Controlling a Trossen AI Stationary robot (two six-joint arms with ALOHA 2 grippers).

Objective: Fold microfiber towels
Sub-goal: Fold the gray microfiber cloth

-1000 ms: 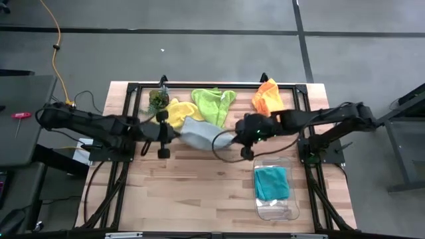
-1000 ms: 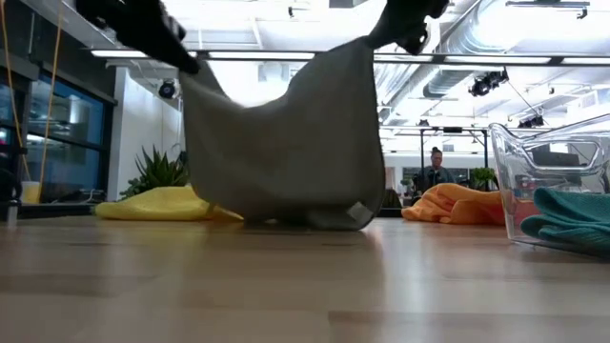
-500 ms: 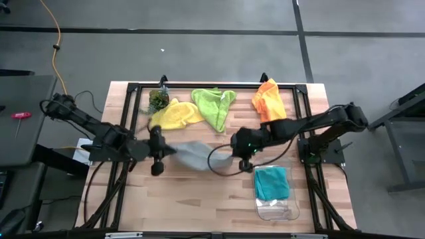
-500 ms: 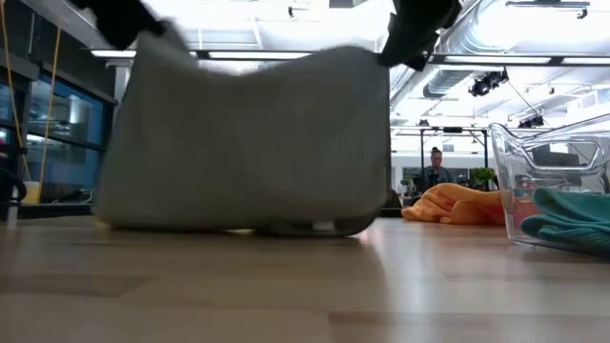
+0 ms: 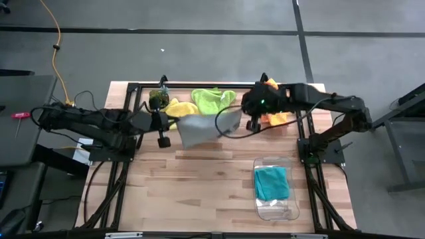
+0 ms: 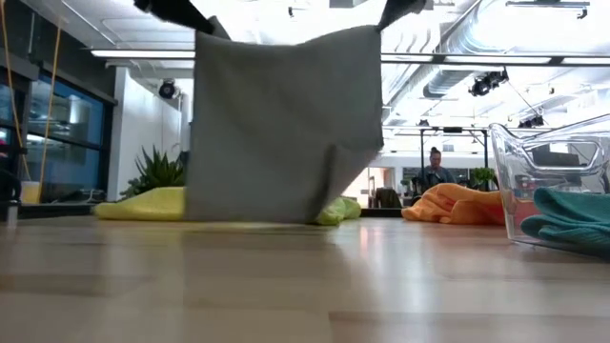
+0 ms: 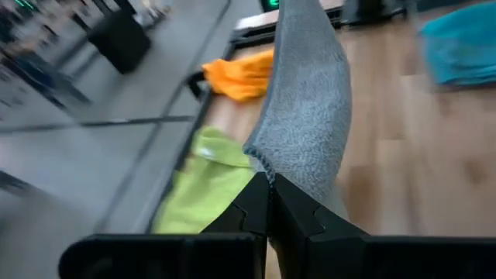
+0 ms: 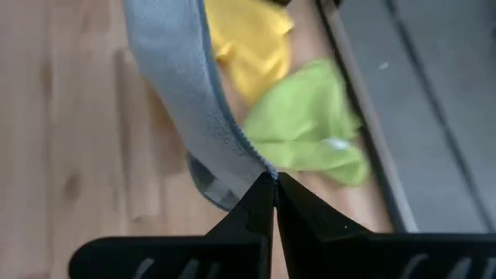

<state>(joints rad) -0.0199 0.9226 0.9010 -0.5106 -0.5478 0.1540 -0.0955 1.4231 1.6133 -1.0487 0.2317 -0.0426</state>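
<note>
- High view: the grey towel (image 5: 202, 128) stretches between the left gripper (image 5: 171, 123) and the right gripper (image 5: 244, 114), its top edge running left to right, each gripper clamped on one corner.
- Low view: the grey towel (image 6: 283, 124) hangs as a sheet, its bottom edge at the tabotop's (image 6: 305, 286) level near the yellow towel (image 6: 152, 203).
- Wrist views: each gripper (image 7: 269, 180) (image 8: 273, 180) pinches the hem, equally near.

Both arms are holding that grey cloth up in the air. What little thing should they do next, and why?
Probably draw it toward the bare front of the wooden table and lower it flat. The left gripper and right gripper each pinch a top corner of the grey microfiber towel, which hangs with its bottom edge over the yellow towel and lime green towel.
</note>
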